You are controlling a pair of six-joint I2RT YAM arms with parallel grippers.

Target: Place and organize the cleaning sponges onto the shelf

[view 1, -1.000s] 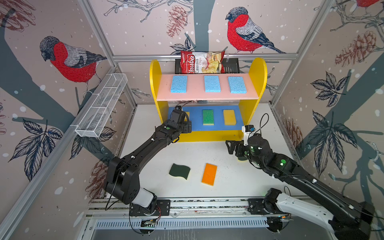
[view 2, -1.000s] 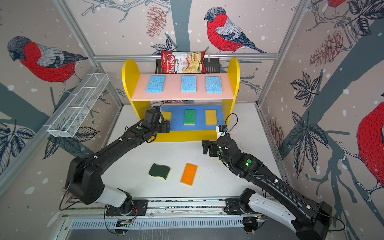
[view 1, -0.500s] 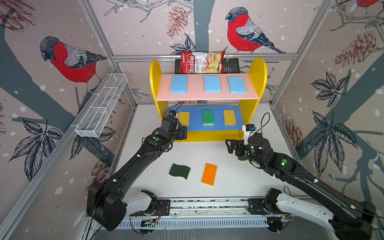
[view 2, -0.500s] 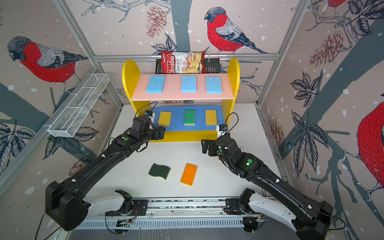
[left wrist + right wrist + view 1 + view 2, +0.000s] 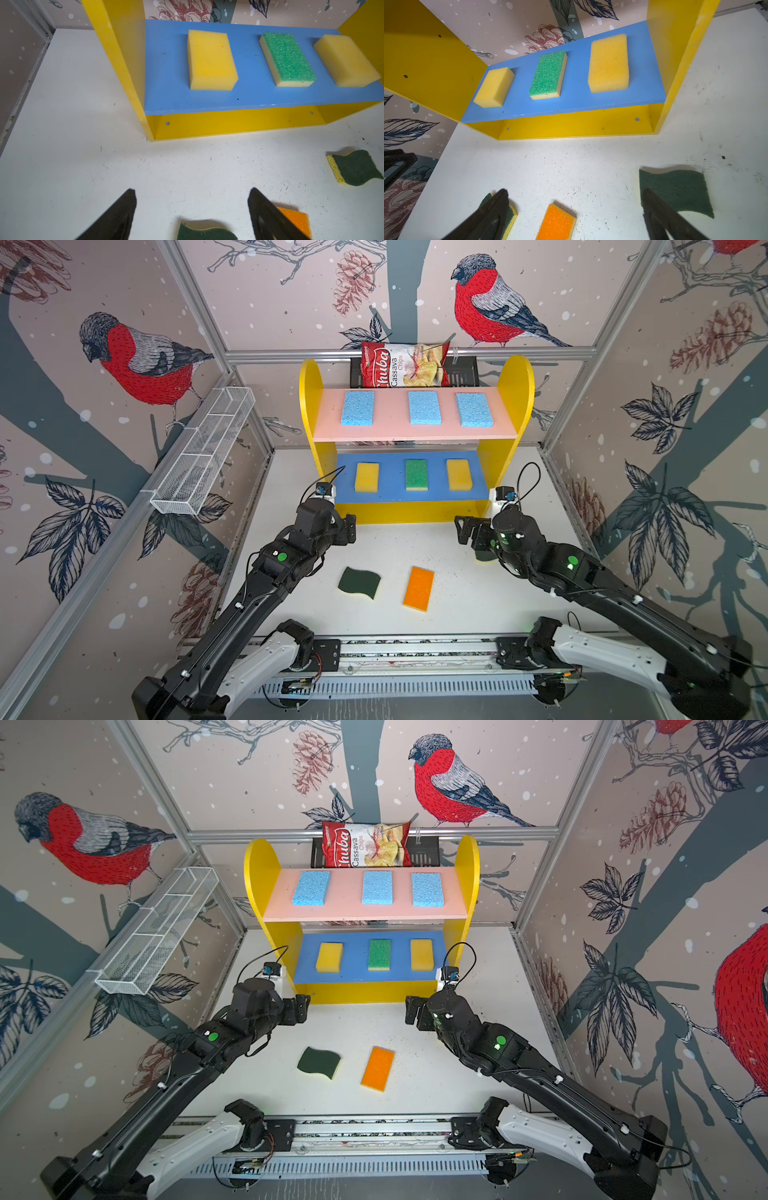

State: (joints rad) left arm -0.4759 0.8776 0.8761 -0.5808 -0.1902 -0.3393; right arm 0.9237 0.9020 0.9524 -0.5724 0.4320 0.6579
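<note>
The shelf (image 5: 515, 377) holds three light blue sponges (image 5: 424, 407) on its pink board. On its blue board lie a yellow (image 5: 211, 60), a green-topped (image 5: 287, 58) and another yellow sponge (image 5: 609, 62). A wavy dark-green sponge (image 5: 359, 581) and an orange-topped sponge (image 5: 419, 588) lie on the white table. A second wavy one (image 5: 675, 191) lies under my right gripper. My left gripper (image 5: 351, 529) (image 5: 192, 193) hovers open and empty just before the shelf's left foot. My right gripper (image 5: 465, 531) (image 5: 575, 192) is open and empty before the right foot.
A red chips bag (image 5: 405, 364) leans in a black rack (image 5: 461, 373) behind the shelf. A white wire mesh basket (image 5: 203, 456) hangs on the left wall. A metal rail (image 5: 415, 649) runs along the table's front edge.
My left gripper has drawn back from the blue board toward the table, leaving the left yellow sponge uncovered there. The right arm has not moved.
</note>
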